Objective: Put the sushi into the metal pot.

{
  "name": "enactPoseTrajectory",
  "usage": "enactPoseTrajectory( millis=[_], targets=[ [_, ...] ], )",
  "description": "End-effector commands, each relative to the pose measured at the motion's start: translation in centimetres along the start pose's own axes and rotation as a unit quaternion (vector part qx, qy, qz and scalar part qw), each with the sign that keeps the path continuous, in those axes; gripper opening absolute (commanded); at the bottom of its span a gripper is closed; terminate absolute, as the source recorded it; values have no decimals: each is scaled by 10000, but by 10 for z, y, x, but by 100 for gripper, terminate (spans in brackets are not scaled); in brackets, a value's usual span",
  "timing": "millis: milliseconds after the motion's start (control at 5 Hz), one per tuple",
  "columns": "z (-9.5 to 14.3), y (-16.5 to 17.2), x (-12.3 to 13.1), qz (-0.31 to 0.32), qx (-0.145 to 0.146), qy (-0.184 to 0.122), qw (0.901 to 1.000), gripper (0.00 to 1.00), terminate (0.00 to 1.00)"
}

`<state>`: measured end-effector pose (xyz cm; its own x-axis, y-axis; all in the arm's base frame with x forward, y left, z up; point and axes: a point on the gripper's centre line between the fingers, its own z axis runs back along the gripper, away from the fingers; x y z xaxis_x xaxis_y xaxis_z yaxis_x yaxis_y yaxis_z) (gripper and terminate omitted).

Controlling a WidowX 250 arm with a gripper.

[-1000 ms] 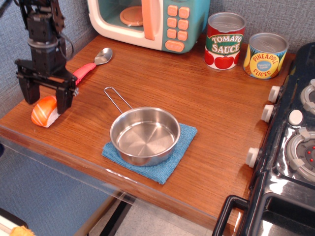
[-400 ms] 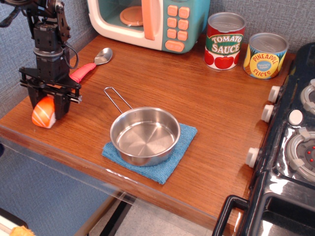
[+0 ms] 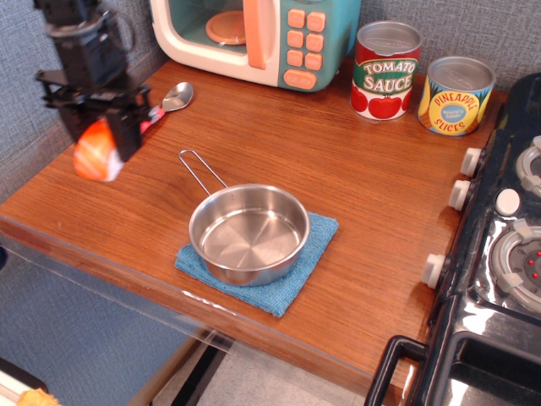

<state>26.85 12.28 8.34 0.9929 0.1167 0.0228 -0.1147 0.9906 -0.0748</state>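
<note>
Observation.image looks down across the wooden counter [image 3: 338, 169]. At the far left the pincer [image 3: 100, 135] hangs above the counter's left end, its jaws closed narrowly around the sushi [image 3: 97, 152], which is lifted clear of the wood and looks a little blurred; its orange top and pale base show between and below the jaws. Just behind the pincer lies a red-handled spoon [image 3: 169, 100], bowl toward the toy microwave [image 3: 254, 38] at the back edge. The metal pot [image 3: 248, 233] sits well to the right of the sushi, near the front edge, empty, resting on a blue cloth [image 3: 313, 254], its wire handle pointing back and to the left. A tomato sauce can [image 3: 386, 70] and a pineapple can [image 3: 456, 96] stand side by side at the back right. A black toy stove [image 3: 499, 254] borders the right side.
</note>
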Motion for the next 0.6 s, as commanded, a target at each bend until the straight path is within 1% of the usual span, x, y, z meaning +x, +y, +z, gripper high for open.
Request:
enactPoseTrajectory(
  millis=[0,200,400],
  targets=[
    [-12,-68,-3,-916,231,72,9955,0,0],
    [-40,-91,-9,-1274,643,155,9896,0,0],
    [-45,-100,-6,-1327,741,95,9883,0,0]
  ],
)
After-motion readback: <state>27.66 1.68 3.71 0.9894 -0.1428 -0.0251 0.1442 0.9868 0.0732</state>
